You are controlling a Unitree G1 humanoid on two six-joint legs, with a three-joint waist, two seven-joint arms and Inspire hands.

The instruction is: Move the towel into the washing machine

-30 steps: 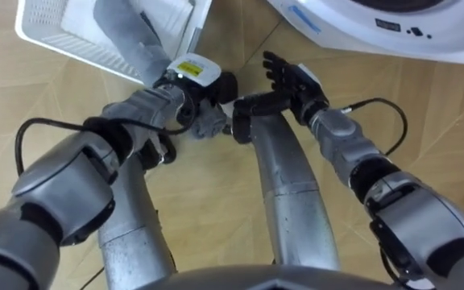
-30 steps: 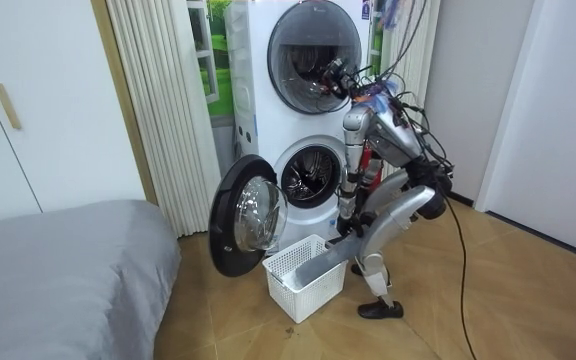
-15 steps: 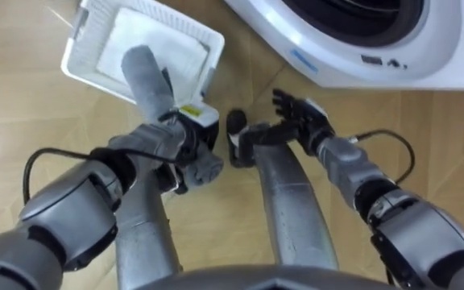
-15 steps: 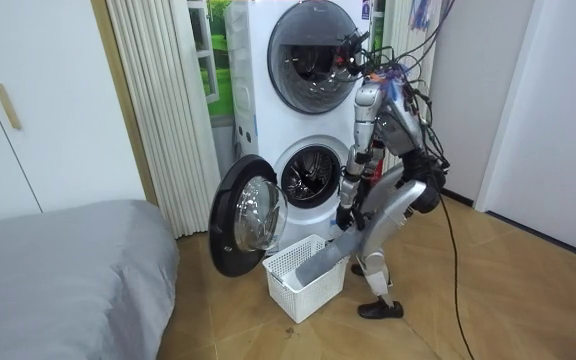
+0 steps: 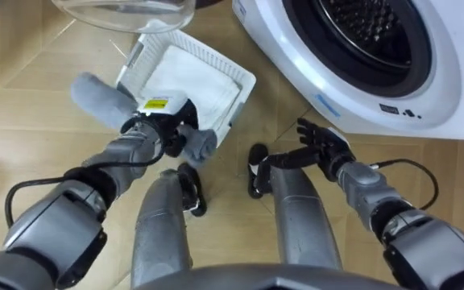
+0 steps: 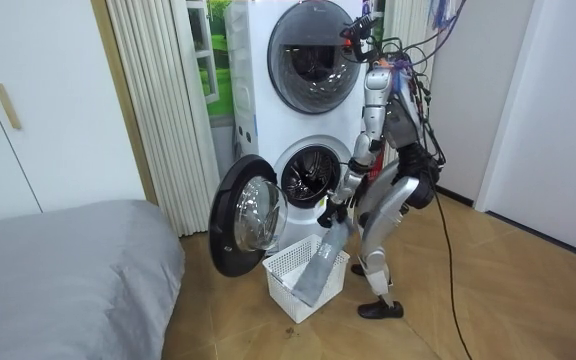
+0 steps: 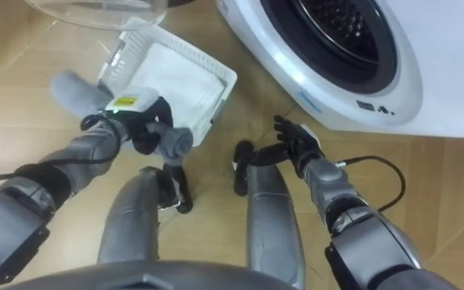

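Risen from a deep bend to nearly upright beside the washing machine (image 5: 296, 74). Lifted along with the left hand (image 5: 163, 133): the grey towel (image 5: 99, 97), clamped in the fingers (image 5: 185, 132) and now hanging steeply below them toward the basket (image 5: 244, 80). Still apart from those fingers: the right hand (image 5: 321, 145), held straight.

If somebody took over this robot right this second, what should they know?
Left robot hand: shut on the grey towel, held over the white basket.
Right robot hand: open, holding nothing, in front of the washing machine.
Done: towel grasped; machine door open.
Left: carry the towel into the drum and let go.
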